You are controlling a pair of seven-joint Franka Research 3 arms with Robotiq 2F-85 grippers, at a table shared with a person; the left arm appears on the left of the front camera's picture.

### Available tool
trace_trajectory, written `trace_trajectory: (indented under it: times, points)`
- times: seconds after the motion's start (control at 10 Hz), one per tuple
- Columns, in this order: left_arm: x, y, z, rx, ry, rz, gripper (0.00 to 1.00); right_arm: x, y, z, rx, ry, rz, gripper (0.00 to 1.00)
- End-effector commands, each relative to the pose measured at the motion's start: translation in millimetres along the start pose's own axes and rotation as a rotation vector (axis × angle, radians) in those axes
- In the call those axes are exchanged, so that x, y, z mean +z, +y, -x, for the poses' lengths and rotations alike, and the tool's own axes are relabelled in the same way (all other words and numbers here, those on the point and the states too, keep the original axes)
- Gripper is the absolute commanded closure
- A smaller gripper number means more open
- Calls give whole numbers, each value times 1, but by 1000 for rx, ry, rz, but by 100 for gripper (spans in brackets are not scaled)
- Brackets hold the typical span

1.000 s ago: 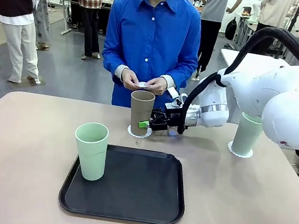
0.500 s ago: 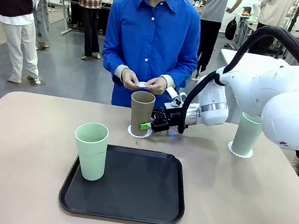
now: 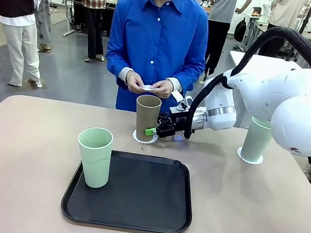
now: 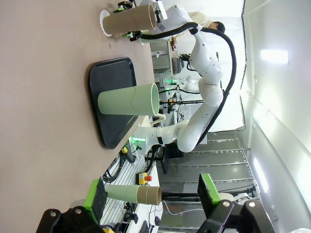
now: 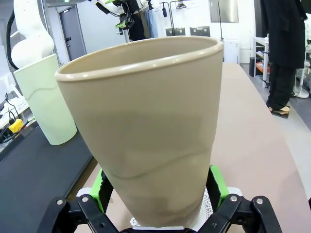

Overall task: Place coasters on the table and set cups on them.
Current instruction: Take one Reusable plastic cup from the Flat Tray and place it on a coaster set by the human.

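Frontally, the olive-brown cup (image 3: pixel 147 114) stands on a coaster (image 3: pixel 144 138) just beyond the black tray (image 3: pixel 149 200), with the right gripper (image 3: pixel 152 130) crowding its right side (a mint cup (image 3: pixel 94 157) occupies the tray's left part). From the left wrist, the left gripper (image 4: pixel 151 191) gapes wide and empty. From the right wrist, parted pads (image 5: pixel 216 187) flank the olive-brown cup's base, unclamped.

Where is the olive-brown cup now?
In the front view the olive-brown cup stands on a coaster at the table's far middle, before the person, inside the right gripper.
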State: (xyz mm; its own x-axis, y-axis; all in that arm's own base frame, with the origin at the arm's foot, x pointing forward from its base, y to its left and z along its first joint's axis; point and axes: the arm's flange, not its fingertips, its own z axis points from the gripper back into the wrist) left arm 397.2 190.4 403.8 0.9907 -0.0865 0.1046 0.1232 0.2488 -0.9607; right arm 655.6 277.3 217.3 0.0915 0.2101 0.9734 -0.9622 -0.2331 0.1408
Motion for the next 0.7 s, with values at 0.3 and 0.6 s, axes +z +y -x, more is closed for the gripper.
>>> trace_trajectory:
  times: [0.3, 0.6]
  points:
    - [0, -2, 0, -6, -5, 6, 0, 6, -12, -3, -13, -5, -42, 0]
    - [0, -2, 0, -6, -5, 6, 0, 12, -11, -5, -24, -15, -51, 0]
